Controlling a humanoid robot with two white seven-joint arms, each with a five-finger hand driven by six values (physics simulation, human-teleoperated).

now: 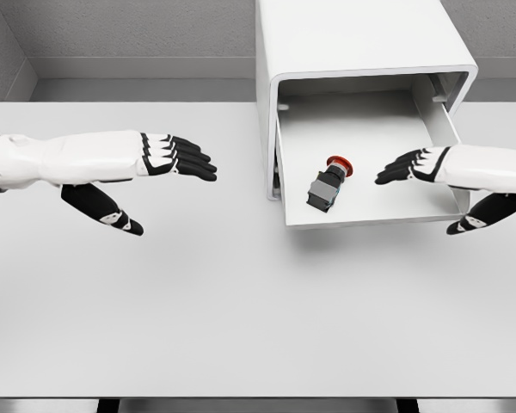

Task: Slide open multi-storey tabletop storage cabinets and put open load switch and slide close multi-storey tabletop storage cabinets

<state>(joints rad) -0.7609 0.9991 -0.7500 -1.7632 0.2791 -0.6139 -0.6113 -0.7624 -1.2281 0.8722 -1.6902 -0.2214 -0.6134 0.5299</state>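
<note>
A white tabletop cabinet [353, 39] stands at the back right of the table, its drawer [370, 215] pulled out toward me. Inside the drawer lies the load switch [328, 183], a dark block with a red button, tipped on its side. My right hand [413, 168] hovers over the drawer's right part, fingers stretched out and holding nothing, a short gap right of the switch. My left hand [176, 159] floats above the table well left of the cabinet, fingers extended, thumb hanging below.
The white table [241, 310] stretches wide in front of the drawer and to its left. Grey walls close off the back and the left side.
</note>
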